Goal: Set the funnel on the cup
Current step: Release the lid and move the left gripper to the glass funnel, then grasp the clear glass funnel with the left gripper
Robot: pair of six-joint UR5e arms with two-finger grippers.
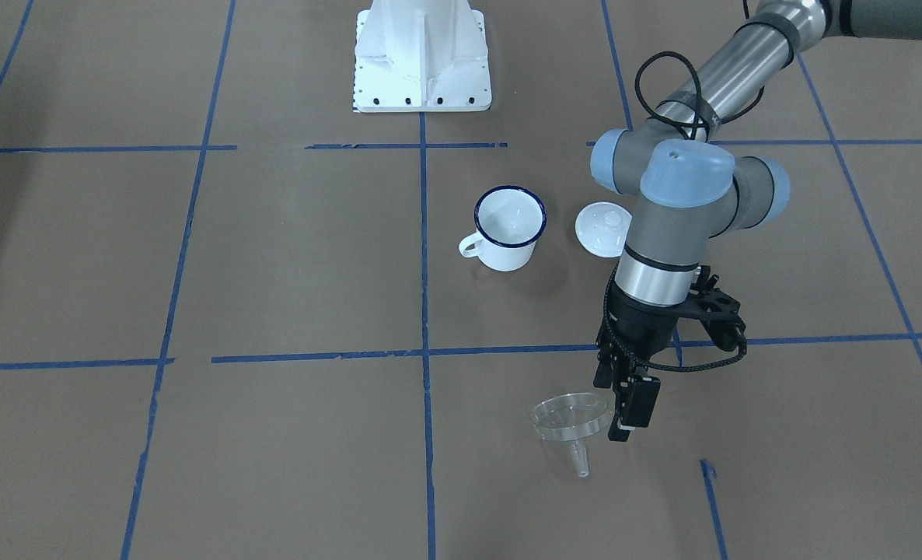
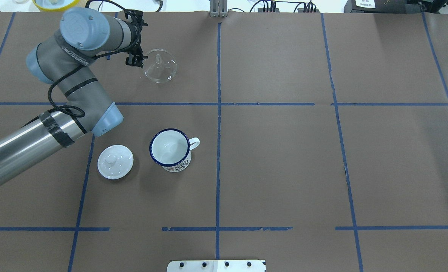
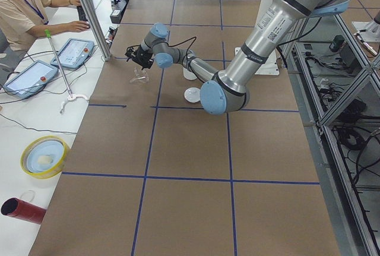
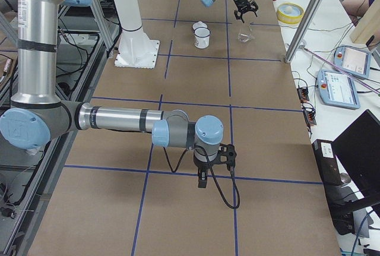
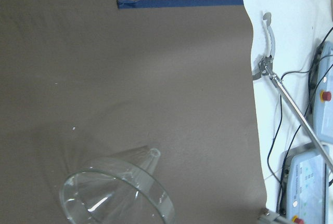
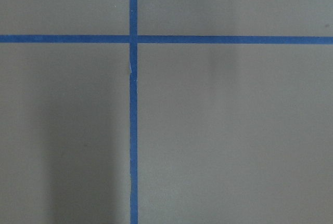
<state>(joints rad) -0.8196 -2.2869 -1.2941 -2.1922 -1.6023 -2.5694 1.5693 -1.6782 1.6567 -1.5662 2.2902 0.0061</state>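
The clear funnel (image 1: 569, 422) lies tilted on its side on the brown table, spout towards the operators' side. It also shows in the overhead view (image 2: 160, 66) and low in the left wrist view (image 5: 117, 194). The white mug with a dark blue rim (image 1: 509, 229) stands upright and empty near the table's middle (image 2: 170, 148), well apart from the funnel. My left gripper (image 1: 615, 408) points down with its jaws open, right beside the funnel's rim (image 2: 135, 61), holding nothing. My right gripper (image 4: 202, 179) shows only in the exterior right view, low over the table far from both; it is open and empty.
A round white knobbed lid (image 1: 602, 228) lies next to the mug, under my left arm's wrist (image 2: 115, 161). A white stand is behind the mug. Beyond the funnel is the table's edge, with tablets and a rod (image 5: 291, 102) on a white bench.
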